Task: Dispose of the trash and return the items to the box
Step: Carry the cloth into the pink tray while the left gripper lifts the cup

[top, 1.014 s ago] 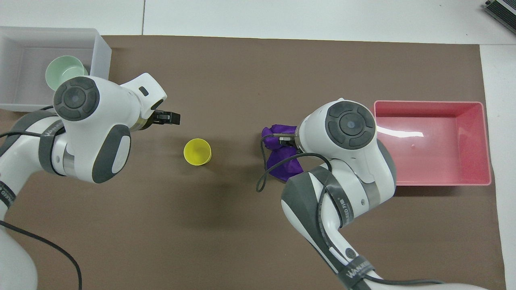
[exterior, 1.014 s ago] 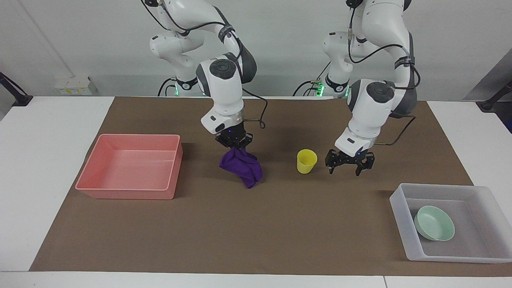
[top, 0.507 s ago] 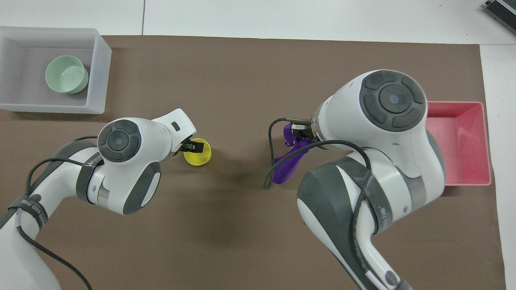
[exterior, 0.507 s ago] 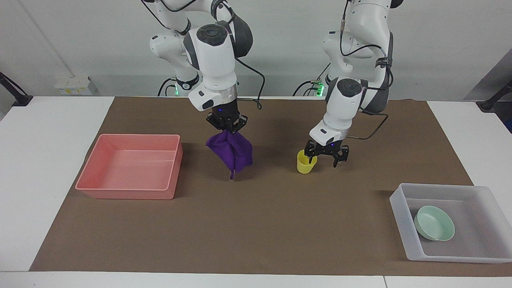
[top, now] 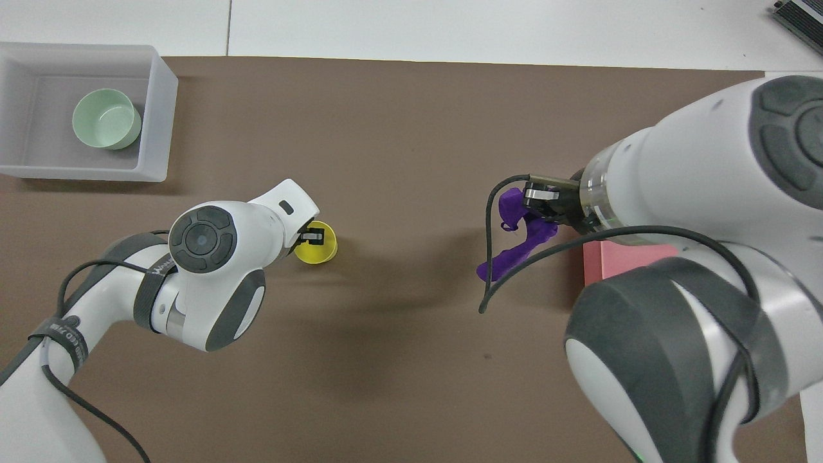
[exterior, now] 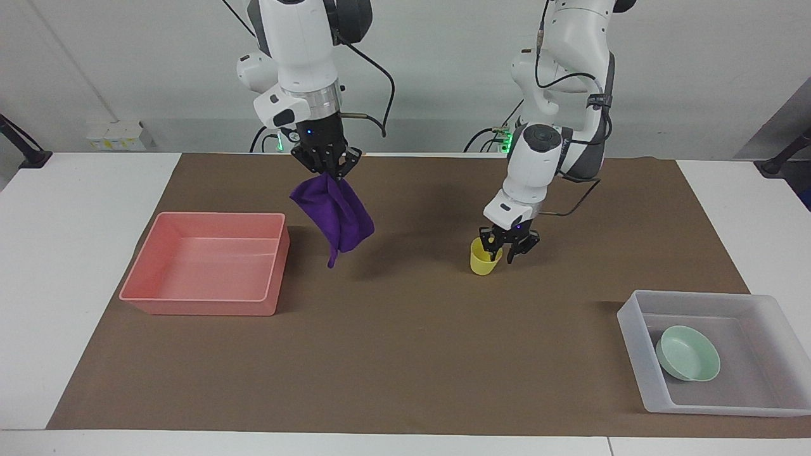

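**Rag lifted clear, cup rim pinched**

You now have both arms loaded. Your right end effector [exterior: 328, 166], in the upper middle of the facing view, has risen well above the brown mat since a second ago and holds the purple rag [exterior: 334, 216], which hangs free in the air just beside the pink tray [exterior: 204, 303] (not yet over it). That means the trash is off the counter [exterior: 76, 266] and only needs carrying sideways over the tray before release.

Your left end effector [exterior: 509, 242], a little right of centre, was open and apart from the yellow cup [exterior: 484, 258] a second ago; it has since come across and narrowed onto the cup's rim, one finger inside. The cup still stands on the mat, so I judge the grip only just made.

The green bowl [exterior: 688, 362] already lies in the translucent box [exterior: 633, 339] at the lower right; the cup is the last item to go there.
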`<state>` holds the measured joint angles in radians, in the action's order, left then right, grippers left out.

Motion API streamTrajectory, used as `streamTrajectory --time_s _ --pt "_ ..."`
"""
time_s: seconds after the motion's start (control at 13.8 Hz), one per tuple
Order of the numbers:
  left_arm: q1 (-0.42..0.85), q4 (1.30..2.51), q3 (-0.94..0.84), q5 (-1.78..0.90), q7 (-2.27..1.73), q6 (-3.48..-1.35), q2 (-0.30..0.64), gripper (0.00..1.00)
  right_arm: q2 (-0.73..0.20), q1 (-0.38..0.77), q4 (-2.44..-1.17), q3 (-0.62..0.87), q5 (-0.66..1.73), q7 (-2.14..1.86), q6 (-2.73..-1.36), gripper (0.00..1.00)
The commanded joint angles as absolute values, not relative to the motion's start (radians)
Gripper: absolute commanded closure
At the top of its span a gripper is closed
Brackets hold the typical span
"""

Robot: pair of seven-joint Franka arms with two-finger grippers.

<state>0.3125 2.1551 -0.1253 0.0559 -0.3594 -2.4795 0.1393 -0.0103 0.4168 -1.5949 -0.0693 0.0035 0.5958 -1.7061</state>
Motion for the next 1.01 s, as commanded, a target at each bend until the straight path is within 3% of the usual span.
streamTrajectory --time_s 0.0,0.36,0.65,0.94 --pt "0.327 2.177 -0.109 0.072 -0.382 -2.496 0.113 1.00 0.046 0.356 -1.592 -0.060 -0.008 0.507 -1.655 1.00" --pt "0.295 2.154 -0.097 0.072 -0.341 -2.461 0.063 1.00 0.095 0.212 -1.592 -0.060 -0.008 0.309 -1.612 1.00" --pt "0.166 2.117 -0.097 0.074 -0.198 -2.411 0.014 1.00 0.101 0.088 -1.597 -0.060 -0.006 0.126 -1.612 1.00" --pt "0.048 2.021 -0.095 0.074 -0.149 -2.416 0.031 1.00 0.112 -0.017 -1.658 -0.061 -0.006 -0.035 -1.667 1.00"
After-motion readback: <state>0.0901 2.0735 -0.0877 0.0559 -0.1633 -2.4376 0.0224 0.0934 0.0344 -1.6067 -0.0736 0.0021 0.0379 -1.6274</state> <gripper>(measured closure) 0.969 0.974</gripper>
